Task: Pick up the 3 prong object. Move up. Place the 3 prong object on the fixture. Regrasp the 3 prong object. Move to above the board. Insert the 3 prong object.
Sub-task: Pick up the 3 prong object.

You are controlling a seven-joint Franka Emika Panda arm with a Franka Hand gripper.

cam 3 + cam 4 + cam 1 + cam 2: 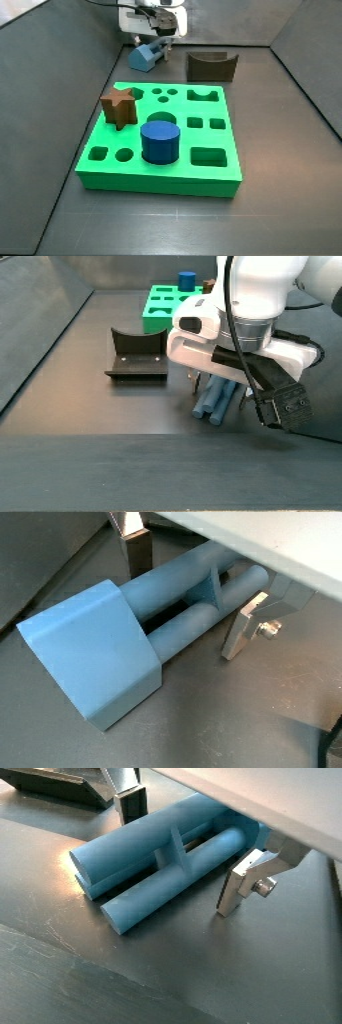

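Claw [187, 597] low over dark floor, fingers [242, 887] apart, straddling 3 prong object [127, 637] at prong end; contact with pads cannot tell. 3 prong object lying flat on floor, beside fixture [210, 66], behind board [167, 140]. Fixture upright, notch empty. Board carrying blue cylinder [162, 141] and brown star peg [120, 107].

Gripper [187, 587] fingers [245, 627] straddle the 3 prong object [127, 637].
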